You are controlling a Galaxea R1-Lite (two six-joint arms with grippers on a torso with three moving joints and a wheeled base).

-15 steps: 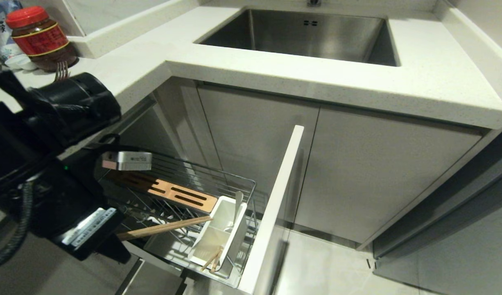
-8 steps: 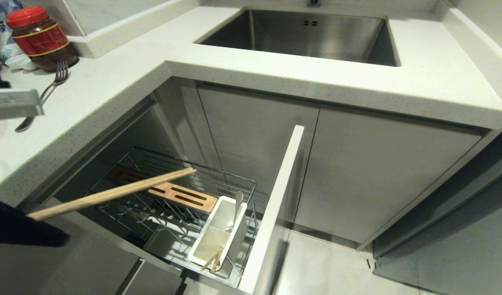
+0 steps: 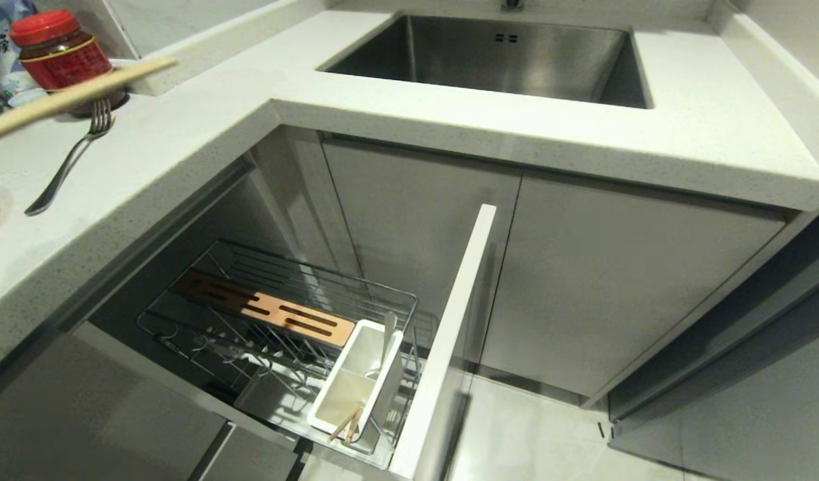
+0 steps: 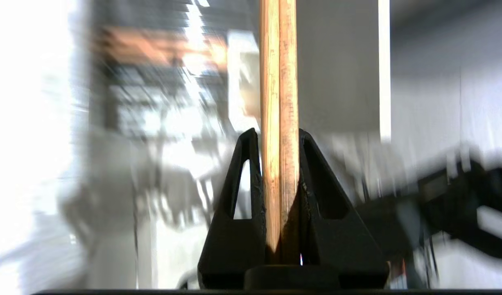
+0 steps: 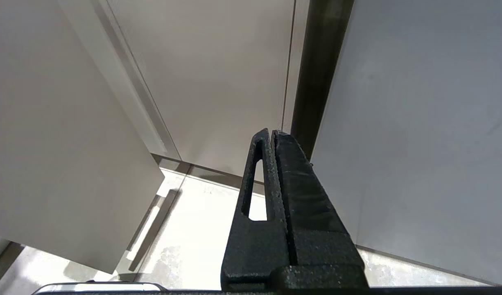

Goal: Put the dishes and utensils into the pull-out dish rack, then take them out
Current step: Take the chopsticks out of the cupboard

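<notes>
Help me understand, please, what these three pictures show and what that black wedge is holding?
This is a two-armed kitchen robot. The wide picture comes from its head camera; the other two sit on its wrists, behind each black tool. The left tool is shut on a pair of wooden chopsticks, which the head view shows above the counter, near a fork and a red-lidded jar. Below, the pull-out dish rack stands open, with something wooden in its white utensil cup. The right tool is shut, holds nothing and is parked by cabinet doors.
</notes>
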